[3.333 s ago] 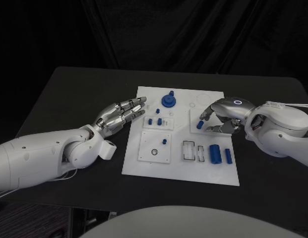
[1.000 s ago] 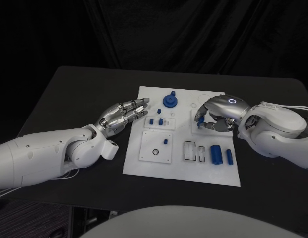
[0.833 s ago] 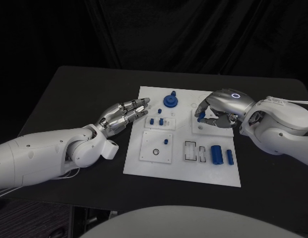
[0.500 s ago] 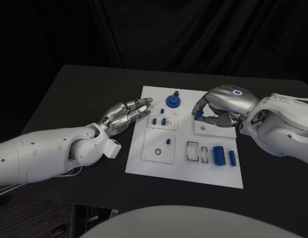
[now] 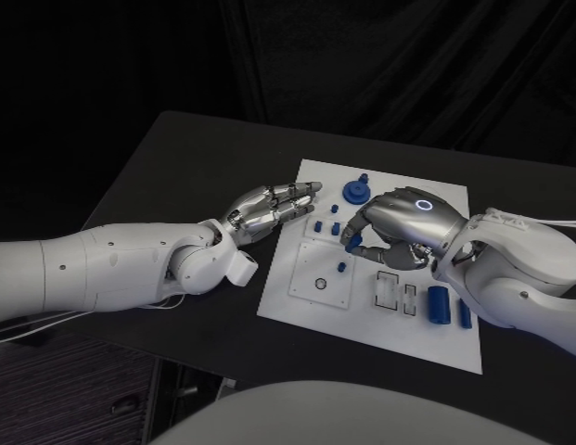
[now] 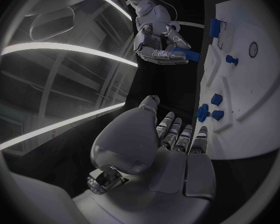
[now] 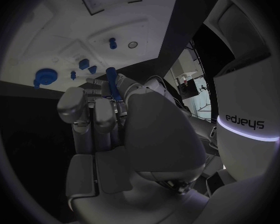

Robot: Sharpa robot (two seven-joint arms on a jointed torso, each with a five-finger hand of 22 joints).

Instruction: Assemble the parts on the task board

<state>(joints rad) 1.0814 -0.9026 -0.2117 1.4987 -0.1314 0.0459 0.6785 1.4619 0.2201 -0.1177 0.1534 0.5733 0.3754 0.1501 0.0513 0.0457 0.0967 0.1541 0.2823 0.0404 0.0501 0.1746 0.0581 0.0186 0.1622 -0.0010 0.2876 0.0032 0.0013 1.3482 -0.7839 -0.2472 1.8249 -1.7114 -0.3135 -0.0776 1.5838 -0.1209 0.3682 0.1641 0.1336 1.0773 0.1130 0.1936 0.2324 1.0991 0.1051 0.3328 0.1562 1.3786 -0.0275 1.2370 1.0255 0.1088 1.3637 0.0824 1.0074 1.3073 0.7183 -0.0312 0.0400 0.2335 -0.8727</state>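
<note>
One white task board (image 5: 368,306), two silver hands, several small blue parts, one black table (image 5: 194,167)

Your right hand (image 5: 392,222) now holds a long blue part (image 7: 112,83) in its fingers and is lifted off the task board (image 5: 368,315). Earlier it was over the small plate on the board's right side. It has also moved toward the board's middle, closer to the left hand (image 5: 272,209).
</note>
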